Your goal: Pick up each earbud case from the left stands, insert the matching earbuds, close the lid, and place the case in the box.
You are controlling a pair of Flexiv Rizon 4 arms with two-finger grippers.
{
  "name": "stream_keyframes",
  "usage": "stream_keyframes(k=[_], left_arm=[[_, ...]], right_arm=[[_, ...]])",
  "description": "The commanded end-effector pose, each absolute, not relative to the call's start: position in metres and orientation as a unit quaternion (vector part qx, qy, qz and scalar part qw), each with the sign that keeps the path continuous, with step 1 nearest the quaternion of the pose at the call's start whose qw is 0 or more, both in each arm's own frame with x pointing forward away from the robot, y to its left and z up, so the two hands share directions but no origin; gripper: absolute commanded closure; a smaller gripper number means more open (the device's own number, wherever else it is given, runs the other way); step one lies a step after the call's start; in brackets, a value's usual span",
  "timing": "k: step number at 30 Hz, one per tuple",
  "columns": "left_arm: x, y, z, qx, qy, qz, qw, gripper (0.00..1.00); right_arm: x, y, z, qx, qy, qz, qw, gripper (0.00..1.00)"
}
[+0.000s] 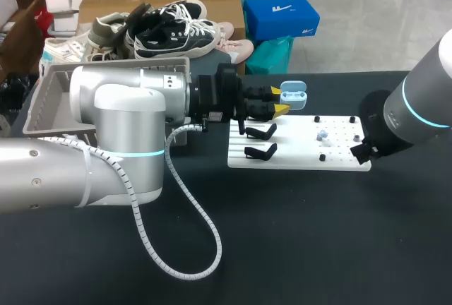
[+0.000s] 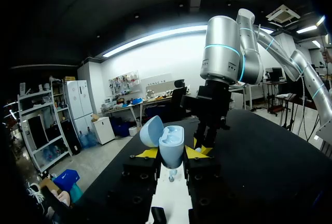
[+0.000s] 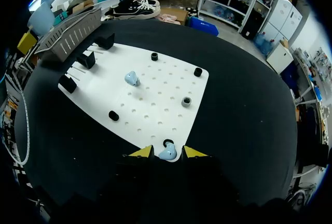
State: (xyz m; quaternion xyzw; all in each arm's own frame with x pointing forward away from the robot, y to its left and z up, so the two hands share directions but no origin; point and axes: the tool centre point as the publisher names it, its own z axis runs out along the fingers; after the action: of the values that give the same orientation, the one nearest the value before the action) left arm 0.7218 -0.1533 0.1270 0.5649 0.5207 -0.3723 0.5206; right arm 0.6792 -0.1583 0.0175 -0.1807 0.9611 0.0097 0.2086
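Clamped in left gripper (image 2: 173,154): open case (image 2: 168,140), held by its body over the board (image 1: 304,154). Probably light, stiff, slick; best pinched low on the body, sparing the hinge. Right gripper (image 3: 167,152) straddling an earbud (image 3: 167,155); cannot tell whether clenched.

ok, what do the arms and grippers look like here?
Left arm and right arm: rounded silver-grey housings, thin cyan light ring, black wrist sections. A white corrugated cable loops off the left one. Left gripper and right gripper: black, two fingers, yellow tips.
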Motion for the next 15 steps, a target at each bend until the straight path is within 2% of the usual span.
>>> stream_keyframes(k=[1, 9, 13, 14, 15], left_arm=[[0.7220, -0.1532, 0.1262, 0.564, 0.520, -0.372, 0.522, 1.00], [0.7220, -0.1532, 0.1262, 0.564, 0.520, -0.372, 0.522, 1.00], [0.7220, -0.1532, 0.1262, 0.564, 0.520, -0.372, 0.522, 1.00], [0.7220, -0.1532, 0.1262, 0.564, 0.520, -0.372, 0.522, 1.00], [0.7220, -0.1532, 0.1262, 0.564, 0.520, -0.372, 0.522, 1.00]], right_arm=[[0.6803, -0.1565, 0.0145, -0.179, 0.961, 0.007, 0.212, 0.72], [0.6804, -0.1565, 0.0137, -0.177, 0.961, 0.008, 0.212, 0.78], [0.6803, -0.1565, 0.0133, -0.176, 0.961, 0.008, 0.211, 0.93], [0.6803, -0.1565, 0.0132, -0.176, 0.961, 0.008, 0.211, 1.00], [0.6803, -0.1565, 0.0131, -0.175, 0.961, 0.008, 0.212, 1.00]])
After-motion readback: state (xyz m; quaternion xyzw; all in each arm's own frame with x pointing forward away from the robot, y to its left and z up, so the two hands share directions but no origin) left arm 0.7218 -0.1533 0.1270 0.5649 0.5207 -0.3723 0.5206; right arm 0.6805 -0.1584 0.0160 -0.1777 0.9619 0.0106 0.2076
